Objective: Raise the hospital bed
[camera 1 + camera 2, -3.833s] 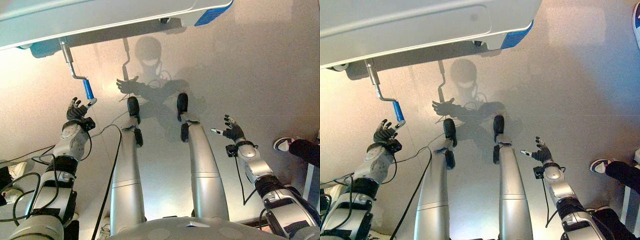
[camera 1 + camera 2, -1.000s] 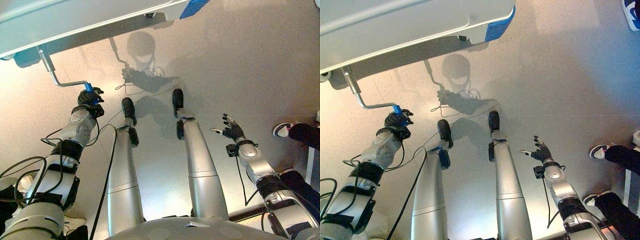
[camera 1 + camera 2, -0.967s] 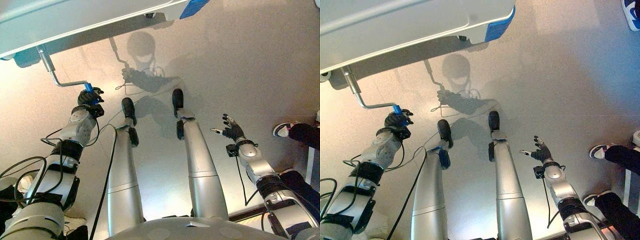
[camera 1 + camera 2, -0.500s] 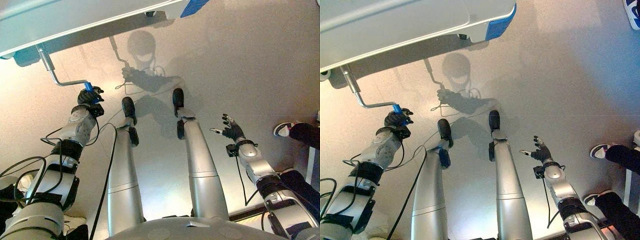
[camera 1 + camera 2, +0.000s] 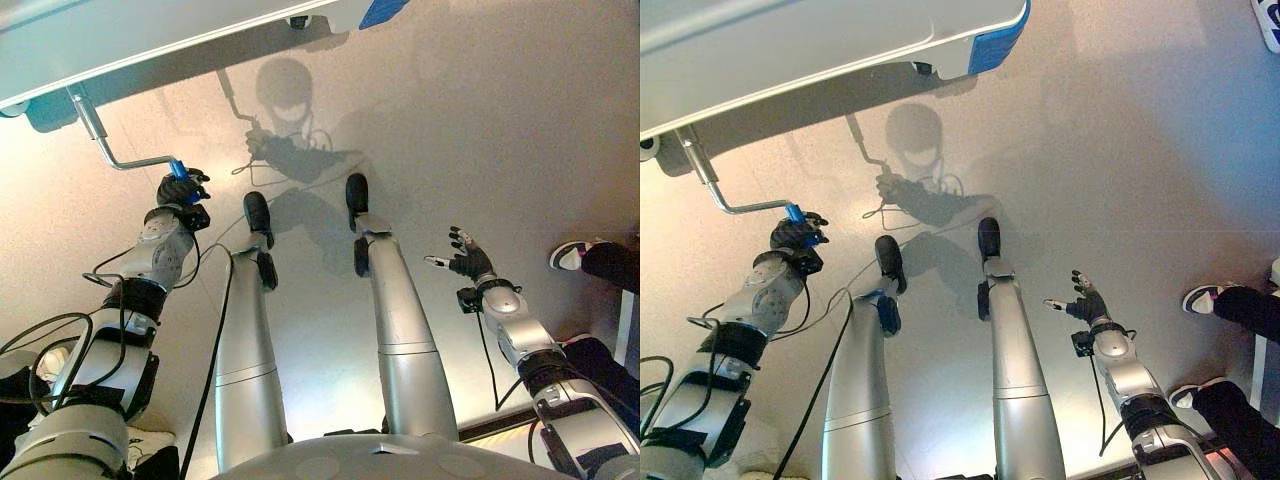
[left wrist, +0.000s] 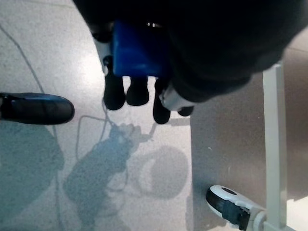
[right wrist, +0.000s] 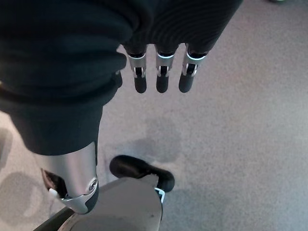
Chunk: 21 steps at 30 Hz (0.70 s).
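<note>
Currently: left hand [image 5: 180, 188] on the bed crank's blue grip [image 5: 177, 169], fingers [image 6: 137, 92] curled round it.
Crank rod [image 5: 112, 152] is a bent metal bar that runs from the grip up to the underside of the hospital bed [image 5: 820, 45] frame at the far left, bed edge overhead with a blue corner bumper [image 5: 995, 42]. Right hand [image 5: 468, 261] hangs well apart over the floor [image 5: 500, 130], fingers [image 7: 160, 79] spread and holding nothing. A person's shoe [image 5: 567, 255] at the far right.

Left arm stretched forward, left robot hand [image 5: 181, 187] with fingers curled tight. Right arm low at side, right robot hand [image 5: 468, 262] spread, fingers relaxed.
</note>
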### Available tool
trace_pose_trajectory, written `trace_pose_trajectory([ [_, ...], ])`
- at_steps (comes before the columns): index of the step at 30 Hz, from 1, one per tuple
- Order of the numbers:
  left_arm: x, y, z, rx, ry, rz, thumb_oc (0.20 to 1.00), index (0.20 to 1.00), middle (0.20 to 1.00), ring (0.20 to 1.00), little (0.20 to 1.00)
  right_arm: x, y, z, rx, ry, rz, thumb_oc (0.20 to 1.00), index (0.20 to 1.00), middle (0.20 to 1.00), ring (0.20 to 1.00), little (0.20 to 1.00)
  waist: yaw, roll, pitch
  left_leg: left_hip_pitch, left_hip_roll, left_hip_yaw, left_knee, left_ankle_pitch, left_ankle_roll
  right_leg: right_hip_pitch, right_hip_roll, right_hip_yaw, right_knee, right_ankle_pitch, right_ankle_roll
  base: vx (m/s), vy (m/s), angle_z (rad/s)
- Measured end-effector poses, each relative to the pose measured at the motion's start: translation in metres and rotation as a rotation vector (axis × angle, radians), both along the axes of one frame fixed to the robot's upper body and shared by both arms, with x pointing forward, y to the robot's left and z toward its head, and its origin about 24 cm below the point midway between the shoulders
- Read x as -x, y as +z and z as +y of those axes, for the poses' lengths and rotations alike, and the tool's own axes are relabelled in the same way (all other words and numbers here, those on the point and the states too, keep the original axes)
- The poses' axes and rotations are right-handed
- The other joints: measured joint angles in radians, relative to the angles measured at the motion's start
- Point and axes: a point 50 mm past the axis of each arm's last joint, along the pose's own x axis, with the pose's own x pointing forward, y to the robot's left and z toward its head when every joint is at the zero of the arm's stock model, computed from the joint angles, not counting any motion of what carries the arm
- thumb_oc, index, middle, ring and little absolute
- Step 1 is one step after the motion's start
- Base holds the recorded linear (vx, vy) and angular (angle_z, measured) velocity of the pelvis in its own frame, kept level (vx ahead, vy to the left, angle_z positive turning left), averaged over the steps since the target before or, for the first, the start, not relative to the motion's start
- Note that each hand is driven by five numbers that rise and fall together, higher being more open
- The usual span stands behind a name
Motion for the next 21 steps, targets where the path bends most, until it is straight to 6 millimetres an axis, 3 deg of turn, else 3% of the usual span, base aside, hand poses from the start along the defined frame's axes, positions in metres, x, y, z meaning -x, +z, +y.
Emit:
trace_pose_trajectory([
  [12, 0.002, 0.009, -0.010, -0.023, -0.064, -0.041, 0.200, 0.200, 0.200, 0.200, 0.200, 0.003, 0.001, 0.003, -0.007, 0.025, -0.005, 1.000, 1.000, 1.000, 1.000, 1.000, 0.001, 0.000, 0.000, 0.008, 0.000, 0.000, -0.002, 0.001, 0.001, 0.007, 0.000, 0.000, 0.005, 0.000, 0.000, 0.00, 0.000, 0.00],
  [21, 0.019, 0.006, -0.012, -0.041, -0.125, -0.055, 0.200, 0.200, 0.200, 0.200, 0.200, 0.016, -0.009, 0.001, -0.012, 0.039, 0.031, 1.000, 1.000, 1.000, 1.000, 1.000, 0.017, 0.000, 0.000, 0.047, -0.003, 0.000, -0.022, 0.002, -0.001, 0.034, -0.003, 0.000, 0.009, -0.004, -0.008, 0.00, -0.006, 0.01],
])
